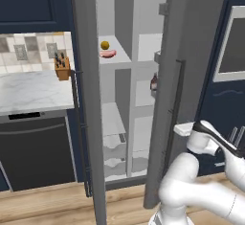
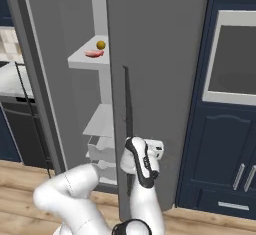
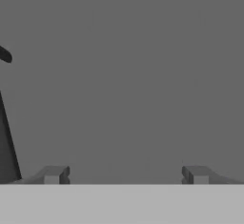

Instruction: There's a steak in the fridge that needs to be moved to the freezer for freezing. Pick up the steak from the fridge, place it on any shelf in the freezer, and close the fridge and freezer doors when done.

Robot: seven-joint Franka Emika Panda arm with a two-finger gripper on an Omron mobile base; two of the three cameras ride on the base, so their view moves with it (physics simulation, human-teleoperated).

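Left base view, steak: you see the steak [image 1: 108, 53], a small flat pink-red slab, lying on a white shelf [image 1: 119, 56] high in the tall grey unit, just below and touching or nearly touching a small round yellow fruit [image 1: 105, 44].
Left base view, doors: both grey doors stand ajar; the left door [image 1: 88, 104] shows you its edge with a slim dark bar handle, and the right door [image 1: 179, 75] carries a long dark vertical handle [image 1: 175, 109].
Left base view, interior: a dark brown bottle [image 1: 153, 83] peeks out beside the right door's edge; white drawers [image 1: 115, 147] sit low down.
Left base view, surroundings: a marble table [image 1: 33, 90] at left holds a wooden knife block [image 1: 62, 67] against the tiled wall.
Left base view, arm: your white arm [image 1: 206, 190] rises at lower right, its hand close to the right door's face.

Right base view, steak: the steak [image 2: 93, 53] rests flat on the white shelf [image 2: 87, 59] with the yellow fruit [image 2: 101, 44] just beside it.
Right base view, door: the wide grey door panel [image 2: 160, 79] stands in front of you; its dark handle [image 2: 127, 129] runs down to the wrist [image 2: 142, 161].

Hand view, jaws: you face a flat grey door surface [image 3: 128, 75]; the gripper [image 3: 126, 175] has its jaws spread wide and released, nothing between the fingertips [image 3: 53, 174].
Hand view, handle: a dark bar [image 3: 7, 137] slants along the left edge.
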